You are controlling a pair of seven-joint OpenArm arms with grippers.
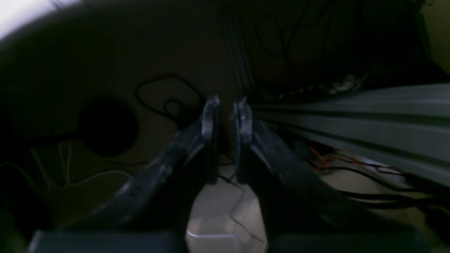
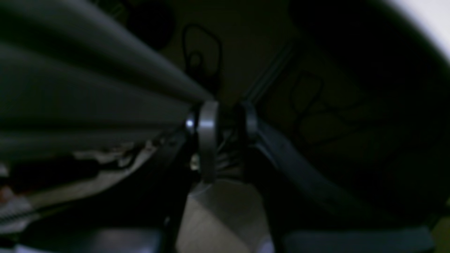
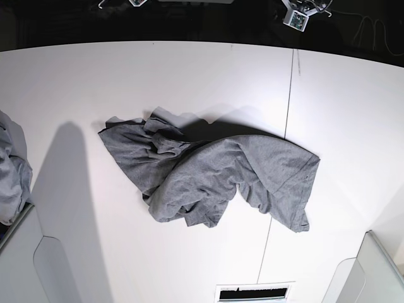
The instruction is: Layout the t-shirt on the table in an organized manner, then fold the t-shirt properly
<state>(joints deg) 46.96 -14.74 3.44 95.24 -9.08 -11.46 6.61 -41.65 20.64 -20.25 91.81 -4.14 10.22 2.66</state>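
T-shirt [image 3: 208,177] lies crumpled mid-table [image 3: 189,69] — nothing laid out or folded yet. My 2 grippers, left [image 1: 226,105] and right [image 2: 225,119], hang away from it, each with jaws slightly apart — empty.

A dark band [image 3: 189,22] is seen beyond the far edge of the counter [image 3: 189,69], which is brightly lit from above; long soft shadows are cast across its white top. Pale grey rounded bins [image 3: 379,271] are set at the near corners, and a bluish-grey bunched cloth [image 3: 11,170] is heaped at one side. In the wrist views a dim floor [image 1: 218,207] is shown, strewn with black cables [image 1: 165,95] and a red wire [image 1: 321,161], beside a grey grooved rail [image 1: 369,112].
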